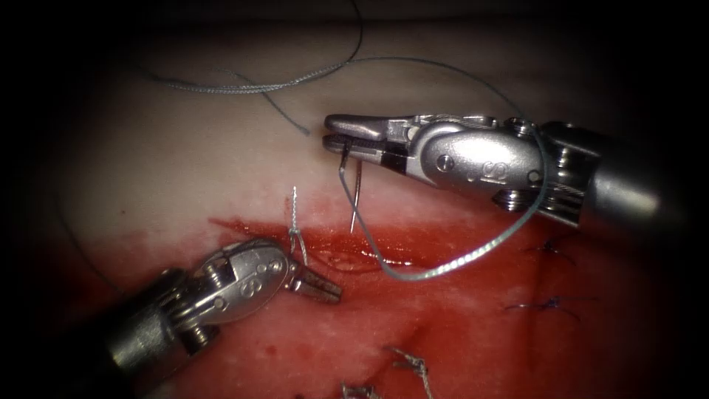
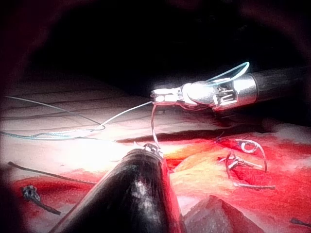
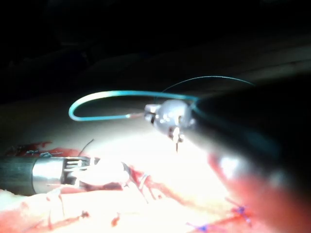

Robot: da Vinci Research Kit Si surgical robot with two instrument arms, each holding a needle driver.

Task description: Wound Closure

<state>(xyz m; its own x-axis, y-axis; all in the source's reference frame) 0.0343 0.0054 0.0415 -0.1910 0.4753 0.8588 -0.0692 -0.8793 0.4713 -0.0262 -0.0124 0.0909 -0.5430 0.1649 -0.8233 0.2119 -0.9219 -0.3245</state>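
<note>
Needle [image 1: 353,193] in right claw [image 1: 330,136], above cut [image 1: 354,258]

Engraved mark on wrist housing of right gripper [image 1: 326,138]: two characters, apparently "SI" or "IS", seen upside down, not firmly legible. Round stamped marks on wrist housing of left gripper [image 1: 319,284]: not legible. No other text, label, brand or number legible.

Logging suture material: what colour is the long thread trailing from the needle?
Pale blue-green thread, clearest in the endoscope view.
</note>
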